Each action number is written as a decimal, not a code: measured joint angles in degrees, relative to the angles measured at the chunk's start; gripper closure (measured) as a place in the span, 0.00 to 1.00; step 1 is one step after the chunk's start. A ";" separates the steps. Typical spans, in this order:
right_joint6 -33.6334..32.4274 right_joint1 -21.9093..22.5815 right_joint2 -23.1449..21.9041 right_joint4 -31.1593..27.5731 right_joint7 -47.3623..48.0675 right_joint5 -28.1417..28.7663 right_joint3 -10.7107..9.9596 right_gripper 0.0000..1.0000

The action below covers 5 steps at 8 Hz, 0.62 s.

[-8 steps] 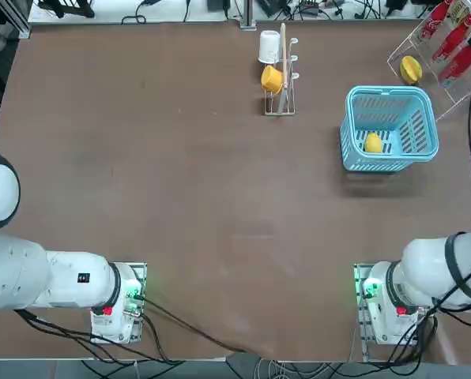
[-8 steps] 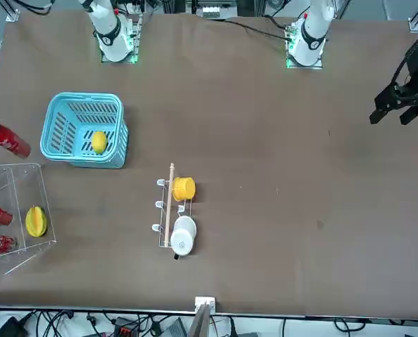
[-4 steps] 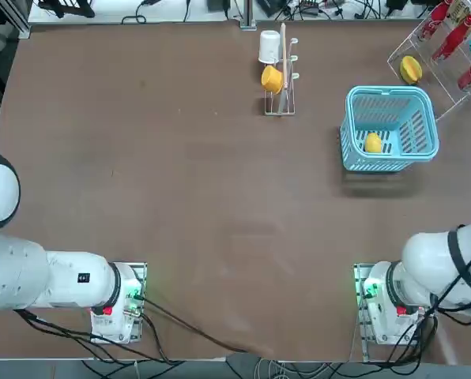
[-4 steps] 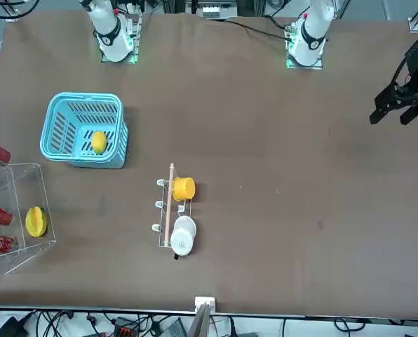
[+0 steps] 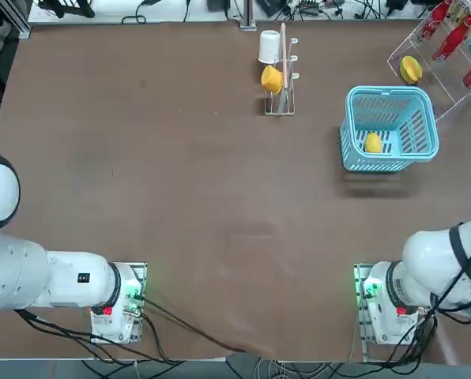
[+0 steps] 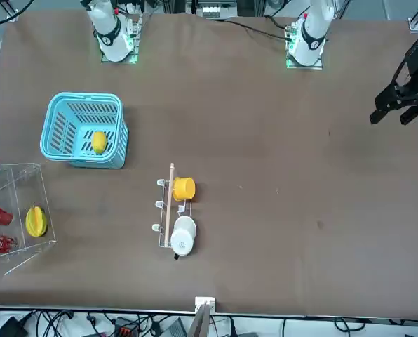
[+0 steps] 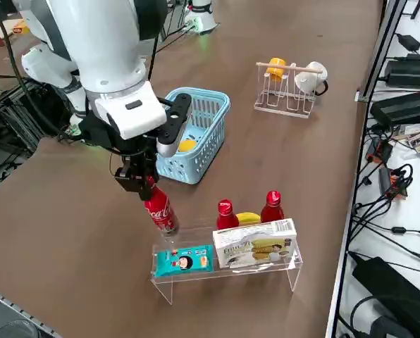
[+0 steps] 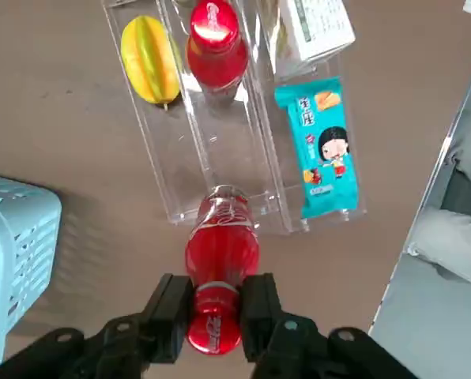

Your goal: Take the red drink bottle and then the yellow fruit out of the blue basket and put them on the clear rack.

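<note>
Yellow fruit point(image 6: 99, 142) in basket point(image 6: 57, 114), beside rack point(image 6: 28, 170)

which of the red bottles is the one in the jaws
The red drink bottle, tilted, clamped by its neck in the right gripper at the clear rack's near end. The other two red bottles stand upright on it.

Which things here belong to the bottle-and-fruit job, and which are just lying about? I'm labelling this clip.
In the job:
- red drink bottle, held by the right gripper over the clear rack
- yellow fruit, in the blue basket

Lying about:
- cup stand with yellow cup and white cup
- rack's two red bottles, starfruit, snack packet, box
</note>
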 joint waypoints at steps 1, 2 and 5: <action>0.33 0.01 0.05 0.14 -0.01 0.00 0.19 0.62; 0.35 0.01 0.14 0.15 -0.01 0.00 0.30 0.62; 1.51 0.00 1.54 0.16 -0.01 0.00 0.31 0.62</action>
